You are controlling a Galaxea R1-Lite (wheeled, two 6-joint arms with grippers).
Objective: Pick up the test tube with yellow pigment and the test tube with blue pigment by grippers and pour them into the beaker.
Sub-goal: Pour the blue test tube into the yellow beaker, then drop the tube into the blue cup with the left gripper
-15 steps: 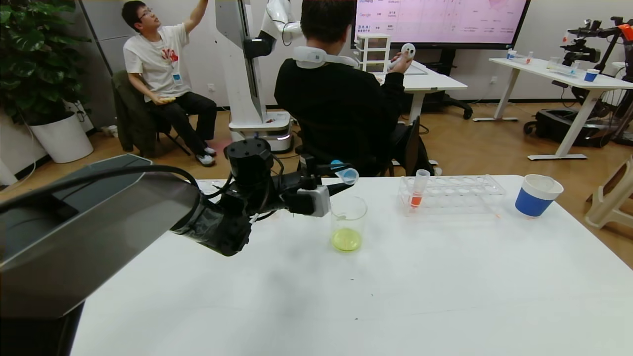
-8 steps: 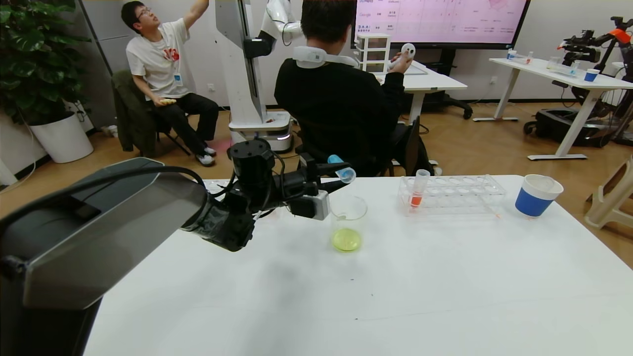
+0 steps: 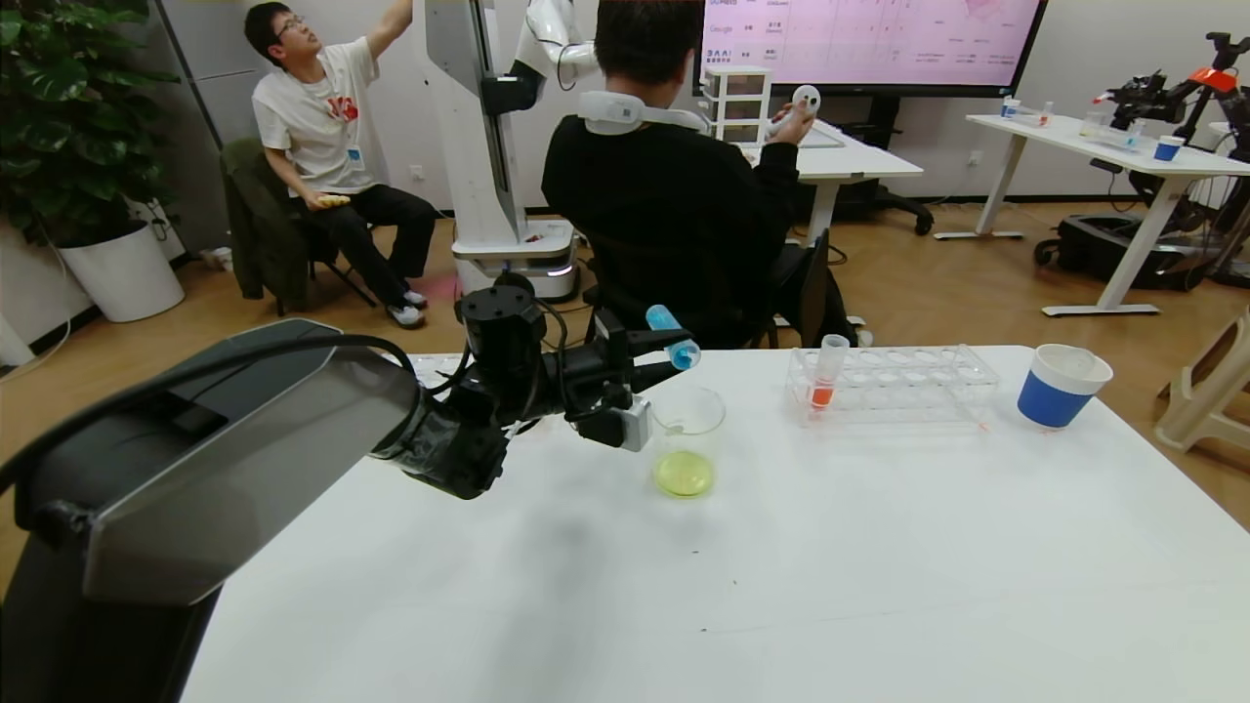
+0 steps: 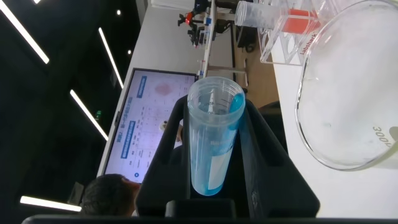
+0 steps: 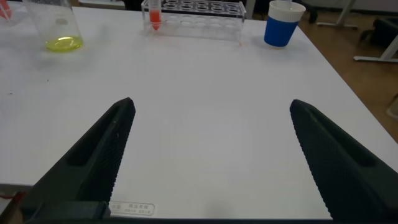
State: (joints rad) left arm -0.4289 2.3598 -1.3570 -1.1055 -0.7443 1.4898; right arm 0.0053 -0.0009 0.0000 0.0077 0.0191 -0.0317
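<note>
White table [image 3: 781, 566]; left gripper [image 3: 652, 353] clamping test tube with blue pigment [image 3: 672, 336], tipped further over beaker [image 3: 687, 439]; pour imminent; right gripper [image 5: 211, 155] idle, agape.

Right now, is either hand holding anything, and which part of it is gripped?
The left hand holds the test tube with blue pigment, clamped on its upper part with the open mouth tilted toward the beaker. The right hand is open and empty.

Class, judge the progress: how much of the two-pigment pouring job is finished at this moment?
Done: yellow liquid already sits in the beaker. In hand: the left gripper holds the test tube with blue pigment tilted above the beaker, liquid still inside. Left: pouring the blue. The right gripper hangs open over the table.
</note>
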